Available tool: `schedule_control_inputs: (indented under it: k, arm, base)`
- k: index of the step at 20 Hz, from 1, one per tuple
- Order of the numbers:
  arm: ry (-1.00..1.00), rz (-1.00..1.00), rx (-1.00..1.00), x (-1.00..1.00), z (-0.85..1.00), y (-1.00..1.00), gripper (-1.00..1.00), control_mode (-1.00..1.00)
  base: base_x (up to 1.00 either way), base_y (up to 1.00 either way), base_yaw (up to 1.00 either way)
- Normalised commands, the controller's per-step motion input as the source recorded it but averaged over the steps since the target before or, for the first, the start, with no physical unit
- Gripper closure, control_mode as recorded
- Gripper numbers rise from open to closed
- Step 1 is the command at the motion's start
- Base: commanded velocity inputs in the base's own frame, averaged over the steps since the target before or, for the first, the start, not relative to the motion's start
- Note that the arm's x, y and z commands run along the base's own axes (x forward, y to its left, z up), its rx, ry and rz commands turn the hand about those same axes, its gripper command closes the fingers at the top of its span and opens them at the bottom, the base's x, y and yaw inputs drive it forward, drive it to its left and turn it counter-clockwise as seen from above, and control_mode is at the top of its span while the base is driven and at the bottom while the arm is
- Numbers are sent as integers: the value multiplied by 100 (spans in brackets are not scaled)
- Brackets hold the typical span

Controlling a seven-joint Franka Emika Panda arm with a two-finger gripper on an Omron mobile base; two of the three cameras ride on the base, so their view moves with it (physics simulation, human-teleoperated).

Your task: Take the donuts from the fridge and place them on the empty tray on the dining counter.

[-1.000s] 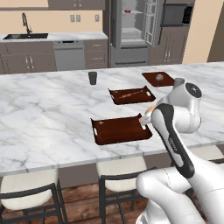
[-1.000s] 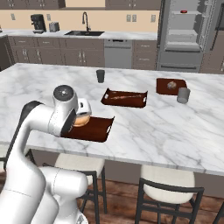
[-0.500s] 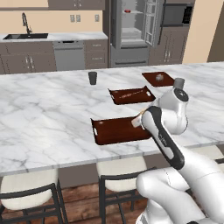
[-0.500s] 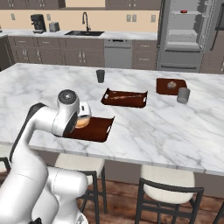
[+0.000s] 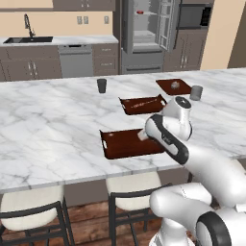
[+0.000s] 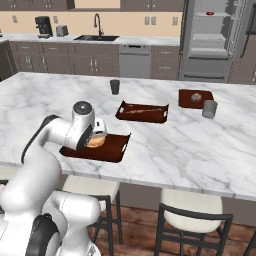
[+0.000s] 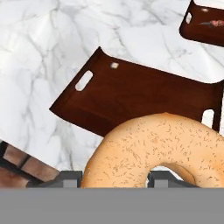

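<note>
The orange-tan glazed donut [image 7: 162, 148] sits between my fingertips [image 7: 70, 178], and my gripper [image 7: 114, 177] is shut on it. It hangs just above the right end of the dark reddish-brown tray [image 7: 131, 92], whose floor is bare. From the base cameras my gripper [image 5: 143, 136] [image 6: 95, 139] is low over the tray [image 5: 120, 144] [image 6: 112, 151] near the front edge of the dining counter [image 5: 48, 120]. The donut [image 6: 95, 142] shows under the hand. The fridge [image 5: 144, 33] [image 6: 215, 35] stands open at the back, with a small pink-red donut [image 5: 140, 12] [image 6: 210, 13] on an upper shelf.
A second brown tray [image 5: 141, 104] holding a long item lies behind the first. A third tray [image 5: 174, 86] with a small lump is at the back right, beside a grey cup [image 5: 196, 92]. Another dark cup [image 5: 102, 85] stands mid-counter. Stools [image 5: 129, 185] line the front edge.
My gripper has carried the orange-tan donut leftward and slightly down, from beside the tray's right rim to over its right end. The tray and other things have stayed put.
</note>
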Motion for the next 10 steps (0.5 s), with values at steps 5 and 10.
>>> schedule_control_inputs:
  k: [5,10]
  arm:
    - [0,0,4,49,-21,-4,100,-100]
    - [0,0,0,34,-36,0,100,-100]
  base:
    - [0,0,0]
    - [0,0,0]
